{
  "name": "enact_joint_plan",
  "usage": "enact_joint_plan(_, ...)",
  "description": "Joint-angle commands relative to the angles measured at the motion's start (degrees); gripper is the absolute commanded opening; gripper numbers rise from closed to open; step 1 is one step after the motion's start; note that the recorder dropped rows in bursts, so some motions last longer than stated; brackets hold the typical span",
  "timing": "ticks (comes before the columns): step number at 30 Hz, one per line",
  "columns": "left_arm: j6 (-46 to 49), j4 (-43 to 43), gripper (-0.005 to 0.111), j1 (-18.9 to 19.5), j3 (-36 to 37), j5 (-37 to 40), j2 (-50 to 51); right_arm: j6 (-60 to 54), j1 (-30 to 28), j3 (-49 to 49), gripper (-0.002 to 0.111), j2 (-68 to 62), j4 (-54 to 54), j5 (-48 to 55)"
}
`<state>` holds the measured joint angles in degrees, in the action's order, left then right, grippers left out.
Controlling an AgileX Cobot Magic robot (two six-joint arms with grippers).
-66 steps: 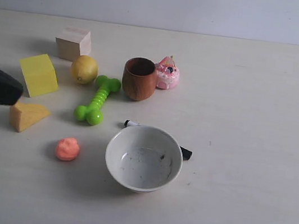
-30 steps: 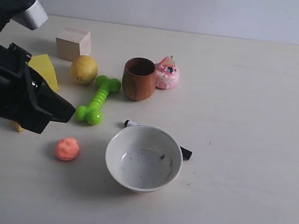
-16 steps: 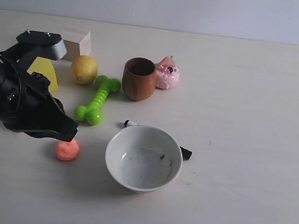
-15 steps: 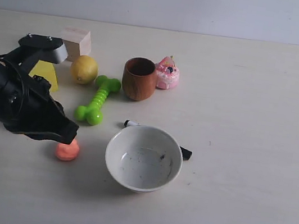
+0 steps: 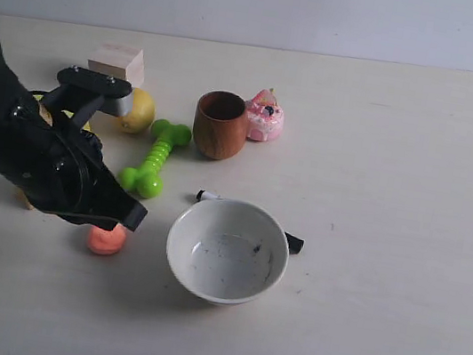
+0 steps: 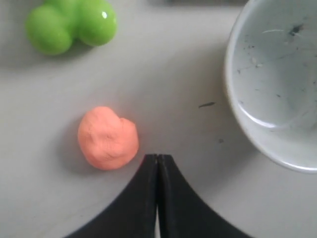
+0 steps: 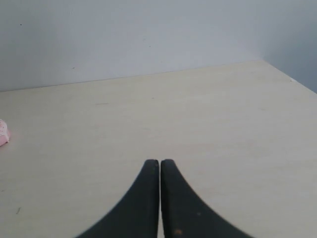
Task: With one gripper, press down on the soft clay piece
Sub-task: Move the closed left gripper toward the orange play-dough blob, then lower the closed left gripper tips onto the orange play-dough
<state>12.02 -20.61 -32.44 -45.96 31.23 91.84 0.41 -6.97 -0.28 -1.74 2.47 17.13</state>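
Observation:
The soft clay piece [image 5: 106,241] is a rounded salmon-orange lump on the table, left of the white bowl [image 5: 227,250]. My left gripper [image 5: 131,215] hangs just above it, partly covering its top in the exterior view. In the left wrist view the clay [image 6: 107,138] lies just beside the shut left gripper [image 6: 157,157], with nothing held and no dent visible. The right gripper [image 7: 159,162] is shut over bare table, far from the clay, and does not show in the exterior view.
Behind the left arm lie a green bone toy [image 5: 155,157], a lemon [image 5: 142,110], a wooden cube [image 5: 117,62], a brown cup [image 5: 220,125] and a pink cake toy [image 5: 265,117]. A black pen [image 5: 291,242] pokes out behind the bowl.
The left arm has come in from the left and moved right and down, so its shut tip now stands over the clay. The clay has not moved.

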Motion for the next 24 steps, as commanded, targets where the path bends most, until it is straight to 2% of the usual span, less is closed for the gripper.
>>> enact_joint_plan(1, -11.71, 11.22, 0.000, -2.68, -4.34, 3.99, 2.25, -0.41, -0.31, 0.28, 0.003, 0.38, 0.20, -0.75)
enact_joint_plan(6, -20.00, 20.61, 0.000, -4.14, -10.32, 10.81, 5.51, -0.41, -0.31, 0.28, 0.003, 0.38, 0.20, -0.75)
enact_joint_plan(13, -20.93, 21.59, 0.000, -4.14, -15.86, 18.73, 11.05, -0.41, -0.31, 0.28, 0.003, 0.38, 0.20, -0.75)
enact_joint_plan(24, -21.15, 21.81, 0.000, -4.14, -15.97, 17.72, 14.73, -0.41, -0.31, 0.28, 0.003, 0.38, 0.20, -0.75)
